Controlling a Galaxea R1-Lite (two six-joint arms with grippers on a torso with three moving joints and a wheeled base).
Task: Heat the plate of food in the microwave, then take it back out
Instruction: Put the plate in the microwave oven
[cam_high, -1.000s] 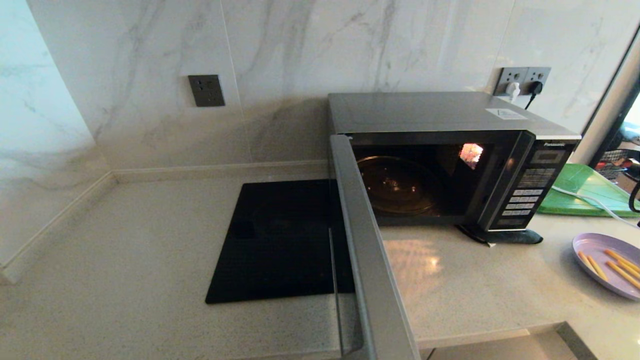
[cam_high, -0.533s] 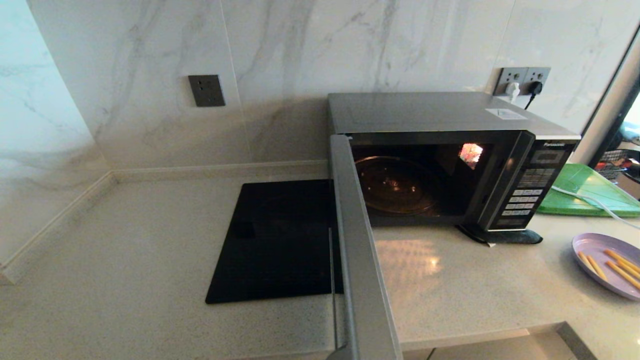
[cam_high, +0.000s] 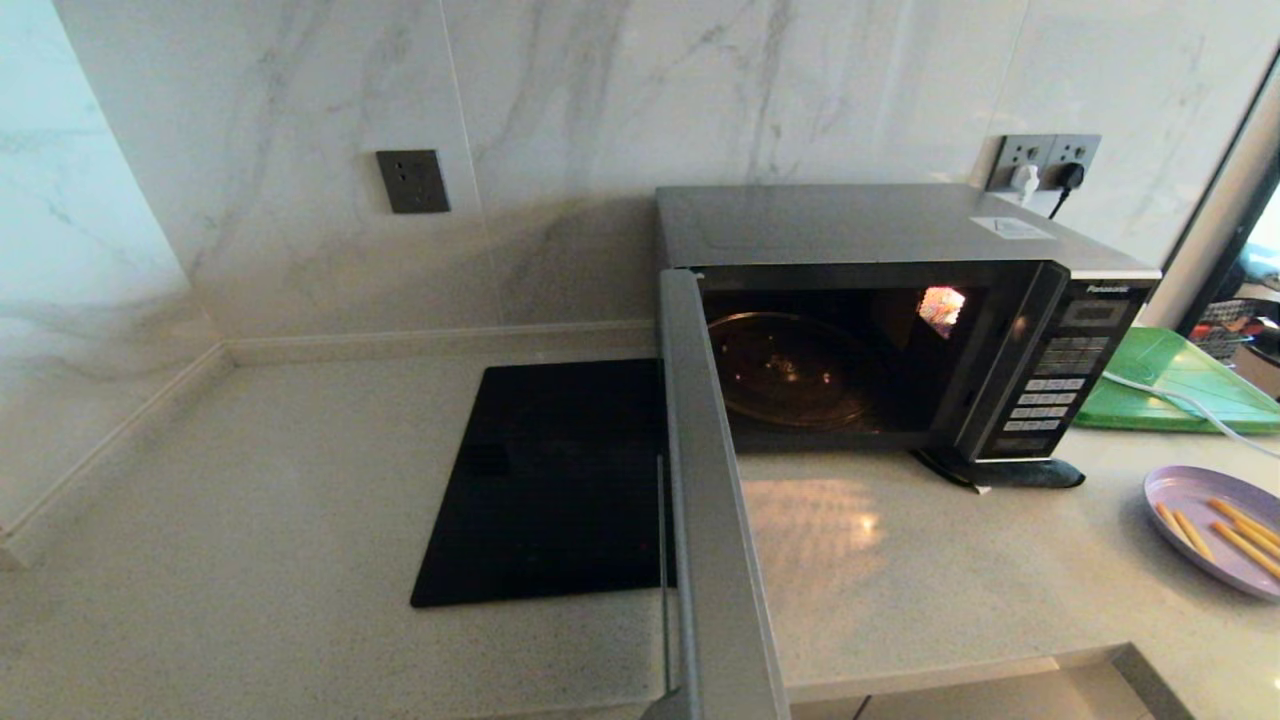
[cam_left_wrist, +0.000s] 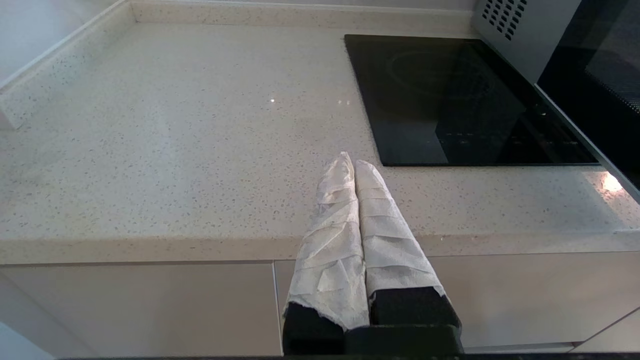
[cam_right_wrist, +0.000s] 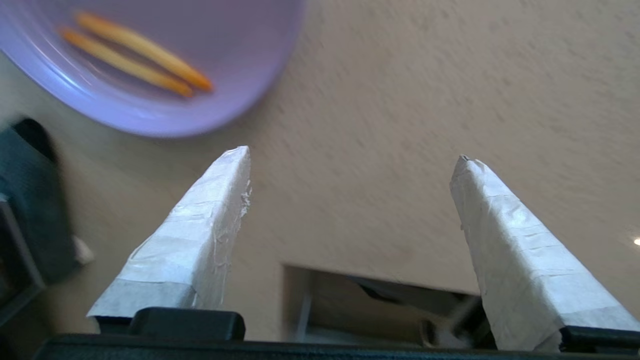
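Sticks (cam_high: 1240, 540) on plate of food (cam_high: 1190, 495)

Black glass cooktop (cam_high: 555, 480) lies flat on the speckled countertop (cam_high: 250, 520); green board (cam_high: 1170, 385) sits far right.

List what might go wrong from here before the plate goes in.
1. The plate of food sits at the counter's right end, partly out of the head view, so a poorly judged grasp may tip the sticks.
2. The microwave door juts out over the counter edge; an arm swinging across might hit it.
3. The right pincer is open, off to the plate's side, and needs realigning.
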